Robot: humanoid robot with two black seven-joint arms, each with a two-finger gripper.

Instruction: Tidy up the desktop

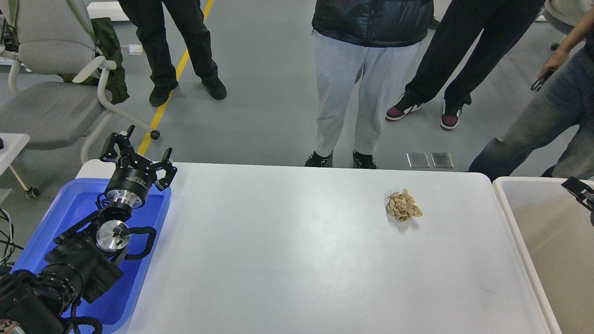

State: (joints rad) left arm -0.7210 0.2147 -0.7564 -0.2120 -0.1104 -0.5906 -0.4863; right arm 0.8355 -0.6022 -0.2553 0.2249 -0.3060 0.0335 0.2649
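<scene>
The desktop (287, 260) fills the middle of the view, a white slab with rounded corners. Its long axis runs left to right across the view, one long edge toward the robot and the other toward the people standing beyond it. Almost all of it is bare. The one loose item is a crumpled tan paper wad (403, 205) on the right half, nearer the far edge, well apart from both containers.

The bin (506, 195) sits just beside the desktop's right end, and by my judgement it is placed there to take rubbish, so the wad probably belongs in it. The blue tray (37, 241) lies at the left end, likely for things worth keeping; nothing shows in its visible part.

The left gripper (139, 153) hangs over the tray's far corner, its fingers spread and holding nothing. The right gripper (580, 190) shows only as a dark sliver at the right edge above the bin; I cannot tell whether it is spread or closed. It is the nearer one to the wad.
</scene>
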